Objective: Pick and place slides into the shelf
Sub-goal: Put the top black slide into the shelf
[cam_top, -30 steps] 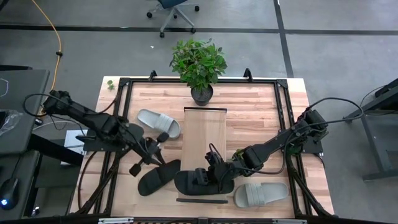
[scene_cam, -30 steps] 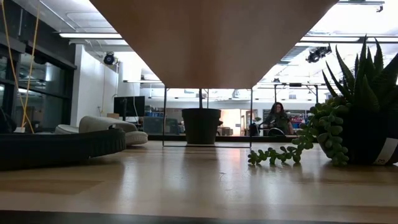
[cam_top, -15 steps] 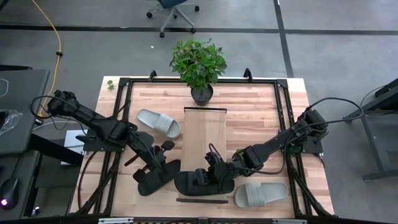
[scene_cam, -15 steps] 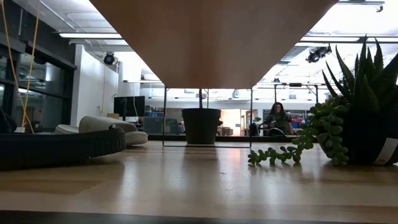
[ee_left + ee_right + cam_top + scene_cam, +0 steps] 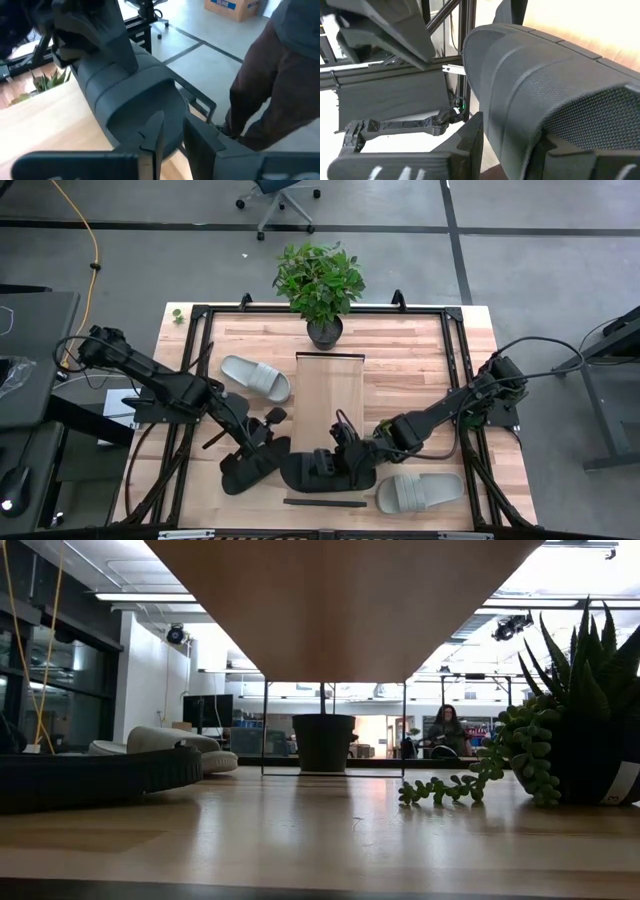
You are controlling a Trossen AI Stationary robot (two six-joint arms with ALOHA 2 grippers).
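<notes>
Slides spread on surface [image 5: 400, 355] around shelf [image 5: 329, 395]. Left gripper [image 5: 262, 442] jaws open just short of black slide's end. Right gripper [image 5: 335, 464] jaws clamp same black slide [image 5: 305, 472] at shelf's near end. Grey slides [image 5: 254, 376] [image 5: 420, 492] lie apart, untouched.

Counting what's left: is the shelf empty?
Empty: the shelf is bare wood in the high view; three slides lie on the table, and the right gripper holds the fourth above it.

Both grippers' tips are lost against the black slides [image 5: 300, 467] from above — the left wrist view crops the person [image 5: 280, 75] at the waist.
</notes>
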